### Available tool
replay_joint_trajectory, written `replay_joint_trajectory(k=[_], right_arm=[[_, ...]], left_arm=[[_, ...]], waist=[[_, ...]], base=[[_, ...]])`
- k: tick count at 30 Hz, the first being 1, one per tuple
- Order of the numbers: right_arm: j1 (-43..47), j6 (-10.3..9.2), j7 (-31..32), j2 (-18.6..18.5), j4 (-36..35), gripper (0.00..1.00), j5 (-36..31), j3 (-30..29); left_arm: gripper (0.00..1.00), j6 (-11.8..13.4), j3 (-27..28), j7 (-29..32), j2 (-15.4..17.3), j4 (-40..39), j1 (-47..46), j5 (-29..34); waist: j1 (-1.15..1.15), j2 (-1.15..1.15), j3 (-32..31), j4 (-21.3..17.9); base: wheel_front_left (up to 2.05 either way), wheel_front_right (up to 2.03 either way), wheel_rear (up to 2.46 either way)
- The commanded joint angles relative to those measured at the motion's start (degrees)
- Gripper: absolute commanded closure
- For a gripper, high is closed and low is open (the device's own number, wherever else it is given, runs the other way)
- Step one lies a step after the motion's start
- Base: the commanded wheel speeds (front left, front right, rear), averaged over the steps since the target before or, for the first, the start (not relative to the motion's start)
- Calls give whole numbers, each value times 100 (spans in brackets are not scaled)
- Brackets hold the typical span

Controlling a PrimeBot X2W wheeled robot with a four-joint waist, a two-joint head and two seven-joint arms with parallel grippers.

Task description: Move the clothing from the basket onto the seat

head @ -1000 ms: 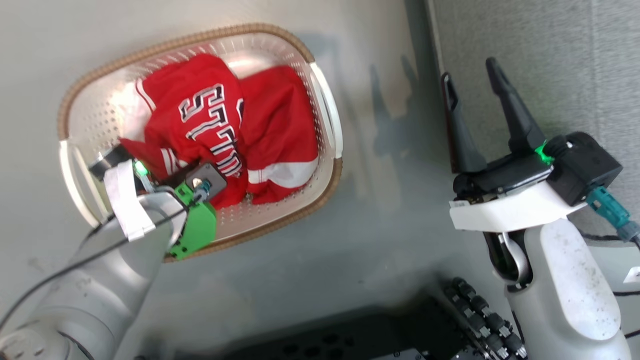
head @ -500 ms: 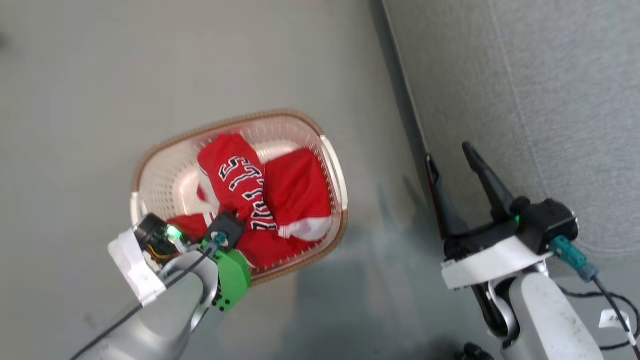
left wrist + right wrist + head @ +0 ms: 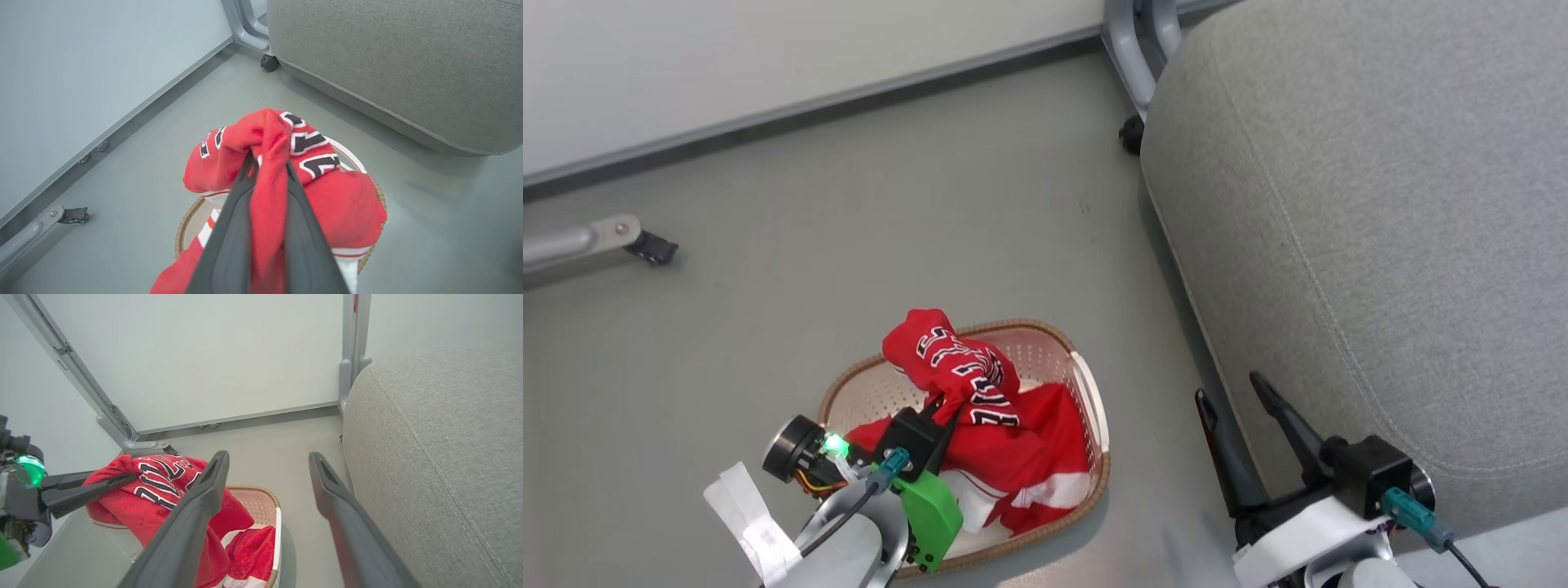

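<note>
The left gripper [image 3: 945, 406] is closed tight on the red jersey [image 3: 956, 367]. Its two dark fingers [image 3: 229, 228] stand almost together with a thick fold of the soft cloth pinched between them. The jersey hangs from that grip above the basket [image 3: 1031, 327]. Its bunched top, with black-and-white lettering, is over the far left part of the rim, and its lower end trails down into the basket. A second piece of red clothing [image 3: 1045, 461] with a white stripe lies in the near right part of the basket, partly under the hanging jersey. The basket stands on the grey floor [image 3: 849, 204], left of the seat [image 3: 1380, 245] and apart from it, with a strip of bare floor between them. The right gripper [image 3: 1227, 388] is wide open with nothing between its fingers. It is to the right of the basket, by the near left edge of the seat, with its fingers pointing toward the far wall. The seat's broad grey top is bare. At its far left corner a grey metal leg ends in a small black wheel [image 3: 1129, 135]. Another metal leg [image 3: 580, 238] lies along the floor at the far left, near the pale wall.
</note>
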Motion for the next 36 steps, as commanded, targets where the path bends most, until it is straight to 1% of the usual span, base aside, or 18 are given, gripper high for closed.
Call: replay_joint_trajectory(k=[1,6,12,21,27,30,36], right_arm=[[156,-10,-4,-27,40,0,34,29],[348,-10,-4,-27,87,0,40,140],[391,-10,-4,-27,99,0,-32,408],[129,-9,-4,-120,42,0,-153,955],[-64,-9,-4,-259,189,0,-371,1261],[-135,-9,-4,-294,359,0,-585,1247],[-89,-10,-4,-223,666,0,-998,969]], left_arm=[[100,24,30,-20,18,-61,163,44],[100,40,169,-20,2,-423,312,188],[100,46,298,-21,-35,-843,379,333],[100,-152,233,-21,-293,-1321,374,394],[100,-343,181,24,-528,-1562,404,173],[100,-454,159,120,-644,-1740,402,10],[100,-617,29,372,-767,-2178,454,-197]], waist=[[0,0,-935,87],[0,0,-1215,47],[0,0,-1324,19],[0,0,-1355,81],[0,0,-1339,138],[0,0,-1321,166],[0,0,-1319,212]], base=[[0,0,0],[0,0,0],[0,0,0],[0,0,0],[0,0,0],[0,0,0],[0,0,0]])
